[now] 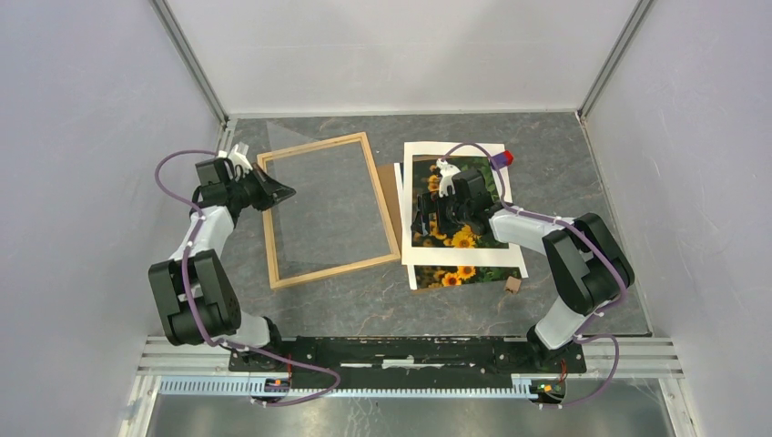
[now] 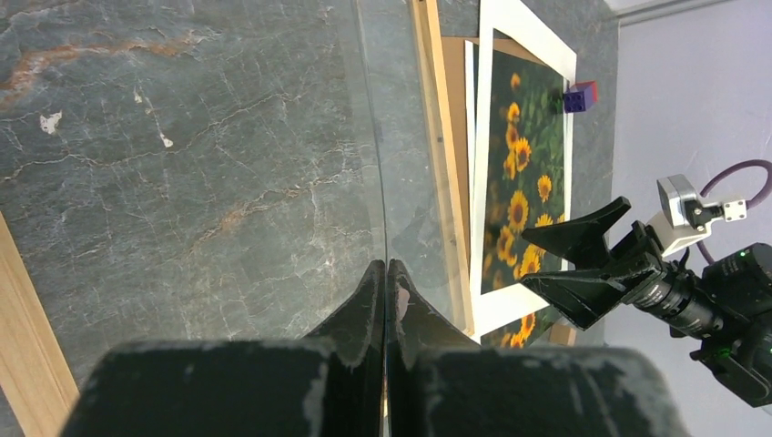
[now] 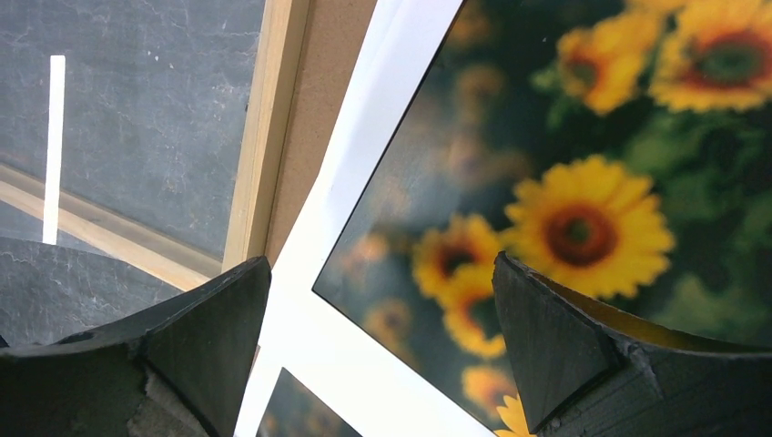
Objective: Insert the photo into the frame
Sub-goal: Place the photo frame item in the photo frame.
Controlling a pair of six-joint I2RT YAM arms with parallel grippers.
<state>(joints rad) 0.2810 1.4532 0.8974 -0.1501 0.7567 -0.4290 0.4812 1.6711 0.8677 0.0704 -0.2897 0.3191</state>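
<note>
My grey marbled table (image 1: 364,309) bears a light-wood rectangular frame (image 1: 336,270). Right of that frame lie a flat brown board (image 3: 314,109), a red-and-blue cube (image 1: 503,159) and a small tan cube (image 1: 513,284).

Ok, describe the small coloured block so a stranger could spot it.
On the grey table, find the white mat right of the wooden frame. The block sits at the mat's far right corner, red and blue, unlike the plain brown cube by its near right corner.
</note>
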